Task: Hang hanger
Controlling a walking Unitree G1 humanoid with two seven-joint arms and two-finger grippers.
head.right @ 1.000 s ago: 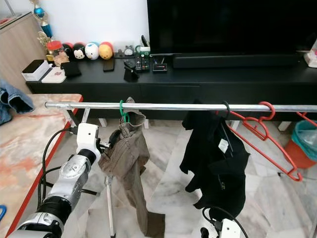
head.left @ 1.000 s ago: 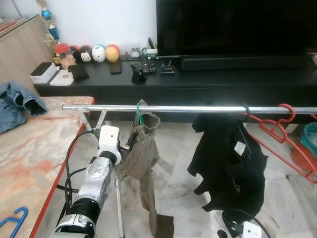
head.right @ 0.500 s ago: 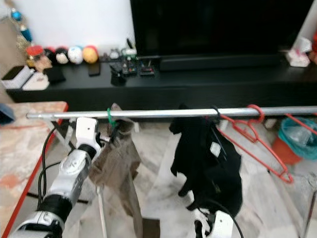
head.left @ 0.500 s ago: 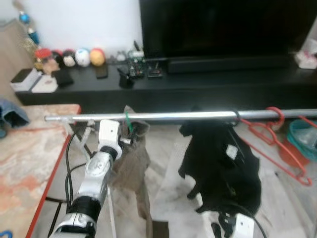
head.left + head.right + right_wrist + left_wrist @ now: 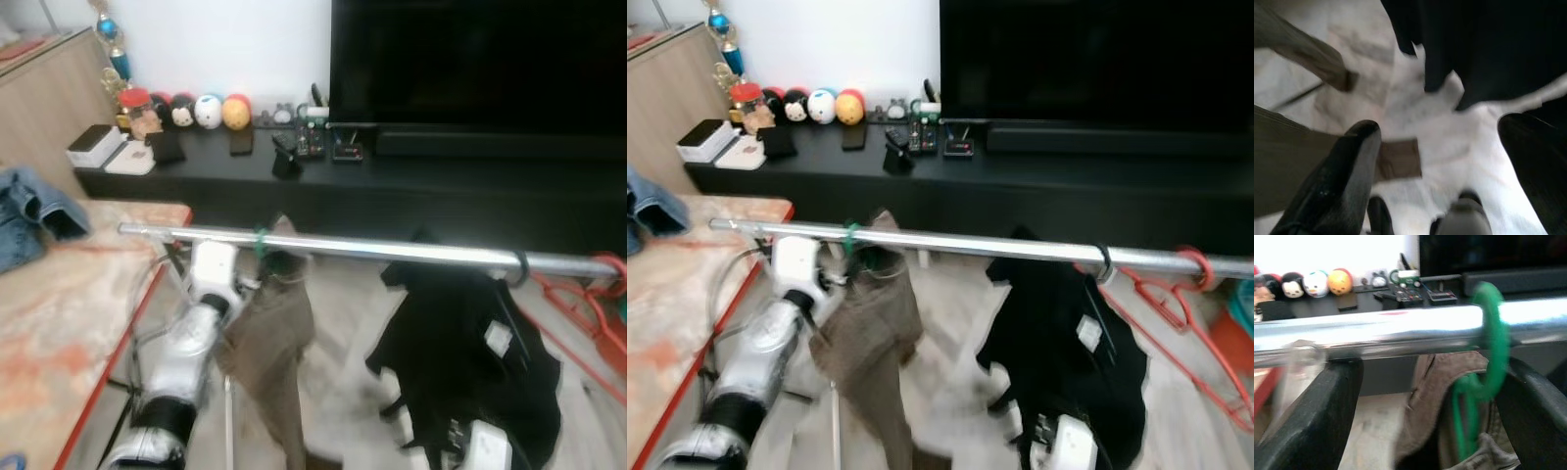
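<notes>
Left claw (image 5: 1425, 396) sits just below the silver rail (image 5: 1376, 330), its two black fingers (image 5: 1312, 421) spread wide and clasping nothing — one to each side of the green hanger (image 5: 1488, 357). That hanger's hook is looped over the rail, and a brown garment (image 5: 274, 343) hangs from it, draped against the silver left arm (image 5: 186, 362) that reaches up from the near left. In the blurred head views I cannot tell whether the claw touches the cloth.

Right claw (image 5: 1440, 161) hangs low at the near right, pointing down at the pale marble floor (image 5: 1415, 112), fingers apart and empty; the hem of the brown garment and the black garment (image 5: 1488, 44) show past it.

Farther right along the rail a black garment hangs from a dark hook (image 5: 1103, 262), and a red hanger (image 5: 1190, 294) hangs beyond it near the right end. To the left stands a marble-patterned desk (image 5: 59, 313) with a red edge, a piece of blue denim (image 5: 29, 211) lying on its far left part. Beyond the rail runs a long black TV cabinet (image 5: 411, 181) carrying a dark television (image 5: 480, 59), a row of round toy figures (image 5: 201, 110) and small gadgets.
</notes>
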